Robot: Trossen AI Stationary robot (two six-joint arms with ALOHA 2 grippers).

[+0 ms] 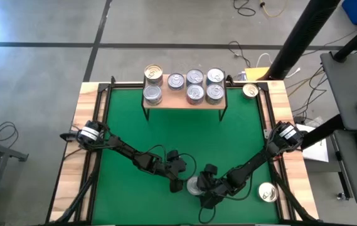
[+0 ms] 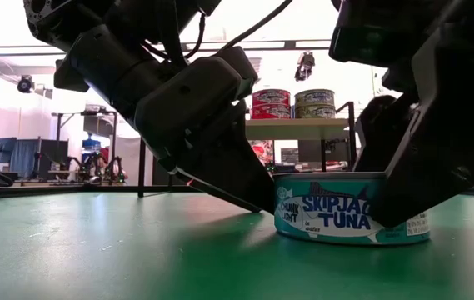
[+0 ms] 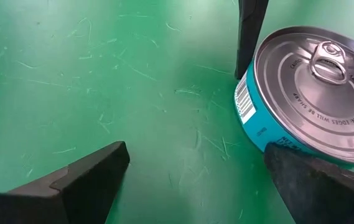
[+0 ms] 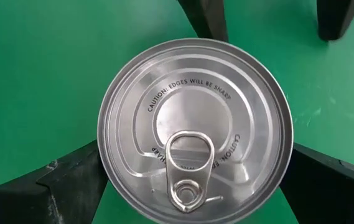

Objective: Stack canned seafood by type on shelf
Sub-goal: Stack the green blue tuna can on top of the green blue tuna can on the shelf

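Note:
A teal-sided tuna can (image 4: 195, 118) with a silver pull-tab top stands upright on the green mat near the table's front edge (image 1: 194, 184). My right gripper (image 4: 195, 186) is open, with one finger on either side of this can. My left gripper (image 3: 198, 180) is open just left of the can (image 3: 313, 87), and one of its fingers (image 3: 313, 186) is at the can's side wall. The shelf (image 1: 184, 105) stands at the far edge. It carries several cans (image 1: 194, 86) in two rows. My left gripper slants down from the table's left, and one finger (image 2: 249, 187) stands right against the can's left side wall (image 2: 282, 208); I cannot tell whether it touches. My right gripper slants down from the right and straddles the can's rim (image 4: 105, 155); I cannot tell whether its fingers touch it.
One loose can (image 1: 267, 192) lies at the near right by the wooden border. Another (image 1: 250, 91) sits at the far right corner beside the shelf. Bare green mat (image 1: 165, 135) spreads between the arms and the shelf.

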